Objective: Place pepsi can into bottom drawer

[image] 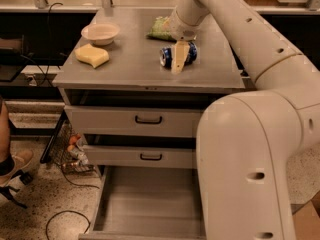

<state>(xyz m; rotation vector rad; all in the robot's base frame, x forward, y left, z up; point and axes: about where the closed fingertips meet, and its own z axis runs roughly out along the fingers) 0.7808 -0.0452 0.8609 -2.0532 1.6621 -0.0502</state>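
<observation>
My big white arm (250, 39) is reaching over the grey worktop (130, 69). Down low, the bottom drawer (150, 204) is sitting pulled out, and its floor is bare. A green chip bag (160, 29) is lying near the back of the worktop. The pepsi can (168, 55) is lying on its side just in front of that bag. My pincer (179, 59) is hanging right at the can, and I cannot tell if it is clenched or loose. I think I am doing the grabbing step. Next I am going to need a firm hold, then a lift clear of the worktop edge and a long reach down into the drawer.
</observation>
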